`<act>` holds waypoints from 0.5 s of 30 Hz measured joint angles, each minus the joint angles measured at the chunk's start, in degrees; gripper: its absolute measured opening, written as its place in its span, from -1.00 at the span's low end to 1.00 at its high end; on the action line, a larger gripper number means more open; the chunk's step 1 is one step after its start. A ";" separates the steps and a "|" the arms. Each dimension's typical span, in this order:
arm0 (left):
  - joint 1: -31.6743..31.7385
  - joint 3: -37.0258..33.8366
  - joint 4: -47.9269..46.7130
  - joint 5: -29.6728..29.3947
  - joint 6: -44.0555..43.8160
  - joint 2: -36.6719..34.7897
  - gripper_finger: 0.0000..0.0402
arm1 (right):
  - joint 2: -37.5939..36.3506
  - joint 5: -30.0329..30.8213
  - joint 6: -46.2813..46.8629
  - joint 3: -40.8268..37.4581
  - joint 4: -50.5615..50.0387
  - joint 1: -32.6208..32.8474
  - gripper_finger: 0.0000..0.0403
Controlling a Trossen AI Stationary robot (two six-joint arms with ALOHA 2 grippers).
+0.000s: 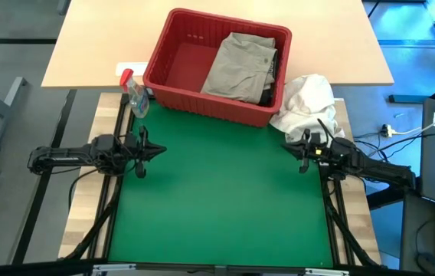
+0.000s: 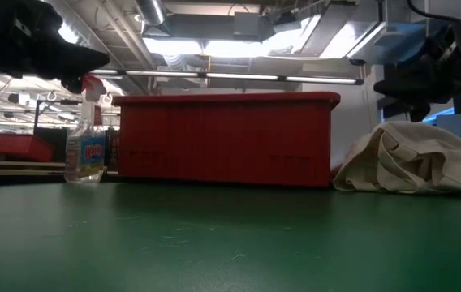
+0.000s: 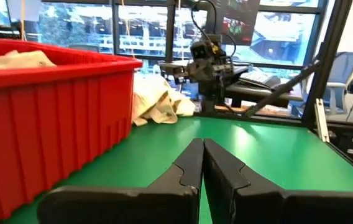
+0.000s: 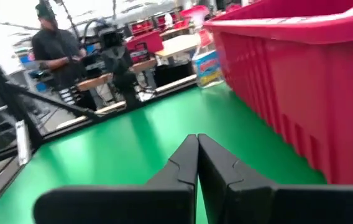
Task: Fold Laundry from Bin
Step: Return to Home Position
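The bin [image 1: 173,73] is a red slotted basket at the far end of the green mat [image 1: 217,199]. Inside it, on the right half, lies the laundry: a folded khaki garment [image 1: 239,65] over a dark one [image 1: 268,90]. My left gripper [image 1: 161,151] hovers shut above the mat's left edge, pointing level toward the right. My right gripper [image 1: 286,146] hovers shut above the mat's right edge, pointing level toward the left. Both are well short of the bin and hold nothing. The shut fingertips show in the wrist views [image 3: 202,146] [image 4: 197,140].
A white cloth bundle [image 1: 305,100] lies beside the bin's right near corner, just beyond my right gripper. A clear spray bottle with a red top [image 1: 135,96] stands at the bin's left near corner. A person [image 4: 55,46] stands beyond the table's left side.
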 joint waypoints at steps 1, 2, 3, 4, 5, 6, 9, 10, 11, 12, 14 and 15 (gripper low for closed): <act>0.02 -0.46 0.18 0.18 -0.11 -0.02 -0.96 | 0.05 0.69 0.16 0.06 -0.42 0.00 -0.95; 0.01 -1.05 0.49 0.23 -0.22 -0.14 -0.96 | 0.05 0.93 0.18 0.08 -0.49 0.00 -0.95; 0.02 -2.04 1.34 0.18 -0.48 -0.55 -0.96 | 0.10 0.96 0.20 0.08 -0.78 0.00 -0.95; 0.02 -3.10 2.46 -0.16 -0.90 -0.96 -0.96 | 0.14 0.96 0.24 0.08 -0.81 0.00 -0.95; 0.00 -3.23 1.65 -0.90 -1.43 -1.36 -0.96 | 0.13 0.94 0.24 0.08 -0.83 0.00 -0.95; 0.00 -3.23 0.70 -1.54 -1.35 -1.76 -0.96 | 0.12 0.94 0.28 0.08 -0.81 0.00 -0.95; 0.02 -3.23 -0.04 -1.44 -0.79 -1.99 -0.96 | 0.09 0.55 0.26 0.08 -0.92 0.00 -0.95; 0.00 -3.23 0.04 -1.29 -0.21 -2.20 -0.96 | 0.24 0.50 0.26 0.08 -0.94 0.02 -0.95; 0.00 -3.23 0.05 -1.54 -0.14 -2.32 -0.96 | 0.62 0.48 0.25 0.08 -0.94 0.03 -0.95; 0.00 -3.23 -0.29 -2.17 -0.09 -2.32 -0.96 | 1.07 0.49 -0.04 0.08 -0.94 0.01 -0.95; 0.01 -3.23 -1.57 -3.86 -0.08 -2.14 -0.96 | 1.32 0.68 -0.24 0.08 -0.96 -0.02 -0.95; 0.01 -3.23 -1.47 -4.45 -0.07 -2.02 -0.96 | 1.37 0.76 -0.26 0.08 -0.96 0.00 -0.95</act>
